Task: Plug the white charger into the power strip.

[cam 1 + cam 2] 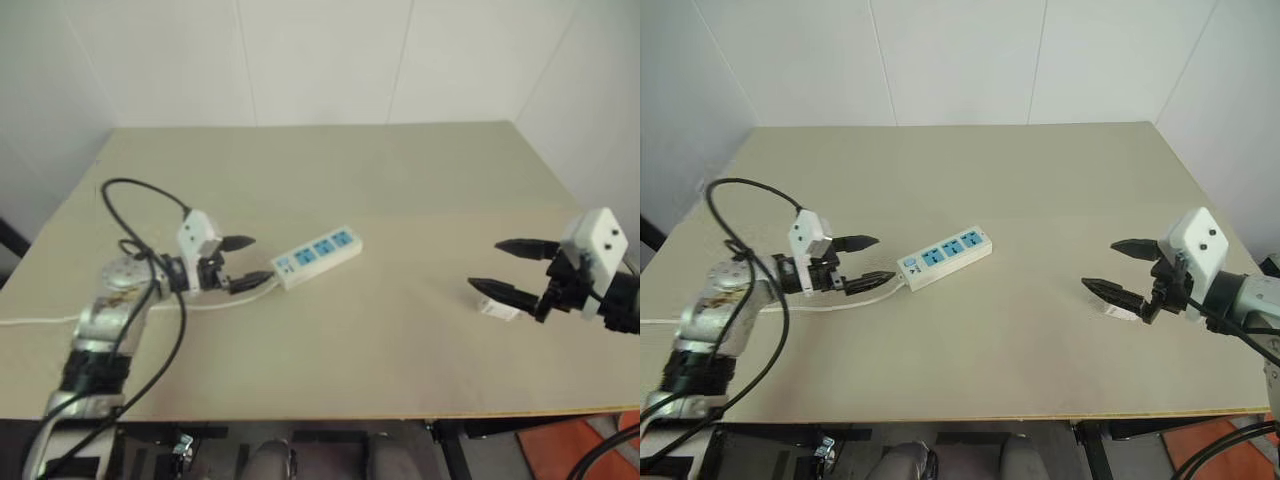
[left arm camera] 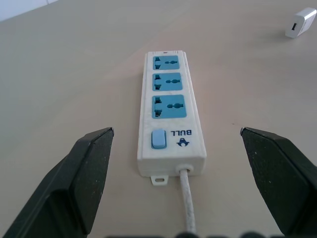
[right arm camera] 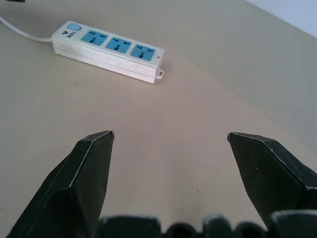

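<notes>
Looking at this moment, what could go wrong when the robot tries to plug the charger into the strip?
1. The white charger lies flat under the open right claw, so a pinch from above may tip or push it away.
2. The power strip lies loose on the table; with the open left claw only near its switch end, pushing a plug in may slide it.
3. The thin cord runs between the left claw's fingers and could snag.

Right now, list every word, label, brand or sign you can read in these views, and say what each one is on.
"BULL": printed in blue beside a small blue logo on the power strip, at its switch end, next to the blue switch.
The logo itself is too small to make out.
No other text is readable; the white charger shows none.
</notes>
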Controlling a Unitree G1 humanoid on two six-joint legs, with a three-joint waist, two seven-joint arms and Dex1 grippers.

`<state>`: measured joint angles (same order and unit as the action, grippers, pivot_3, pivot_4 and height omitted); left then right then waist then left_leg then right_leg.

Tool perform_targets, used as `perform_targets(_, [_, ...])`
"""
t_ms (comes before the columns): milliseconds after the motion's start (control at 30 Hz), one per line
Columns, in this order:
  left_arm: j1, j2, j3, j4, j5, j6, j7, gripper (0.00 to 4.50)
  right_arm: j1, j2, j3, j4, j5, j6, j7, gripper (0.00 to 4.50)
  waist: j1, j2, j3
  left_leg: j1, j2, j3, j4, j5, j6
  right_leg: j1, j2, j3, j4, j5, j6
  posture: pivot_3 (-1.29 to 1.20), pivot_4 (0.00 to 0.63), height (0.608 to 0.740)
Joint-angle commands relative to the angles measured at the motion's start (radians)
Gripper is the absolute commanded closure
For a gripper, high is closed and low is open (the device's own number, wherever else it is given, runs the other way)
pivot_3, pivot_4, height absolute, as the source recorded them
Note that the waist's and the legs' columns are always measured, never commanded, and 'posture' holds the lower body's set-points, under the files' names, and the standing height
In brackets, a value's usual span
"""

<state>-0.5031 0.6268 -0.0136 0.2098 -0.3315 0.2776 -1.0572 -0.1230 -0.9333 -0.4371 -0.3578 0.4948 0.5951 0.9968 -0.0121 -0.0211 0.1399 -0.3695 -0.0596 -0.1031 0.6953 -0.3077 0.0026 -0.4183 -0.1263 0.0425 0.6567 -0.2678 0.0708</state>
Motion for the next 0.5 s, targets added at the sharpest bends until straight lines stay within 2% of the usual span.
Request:
perform_targets(33, [-0.046,-0.038,-0.044,0.095,0.055,-0.088,-0.017,0.03,-0.014,-0.002,-0.017,-0.024,0.024,-0.019,-0.015,0.16,-0.001,0.0,0.0,0.0,0.0,0.0,0.0,0.0,0.0,0.0,0.0,0.0,0.0,0.0,0.0,0.0,0.15,0.74])
perform_targets(267, [-0.109,-0.119,-0.087,0.27,0.141,-0.203,0.016,0.03,-0.01,0.012,-0.045,-0.052,0.071,-0.011,-0.032,0.16,-0.001,0.0,0.0,-0.001,0.0,0.0,0.001,0.0,0.0,-0.001,0.0,0.0,0.0,0.0,0.0,0.0,0.15,0.74])
perform_targets(500, [-0.143,-0.17,-0.078,0.382,0.172,-0.26,0.034,0.03,-0.004,0.015,-0.047,-0.072,0.103,-0.01,-0.053,0.16,-0.001,-0.001,0.0,-0.001,0.0,0.001,0.001,0.0,0.0,-0.001,0.0,0.0,0.001,0.0,0.0,0.0,0.15,0.74])
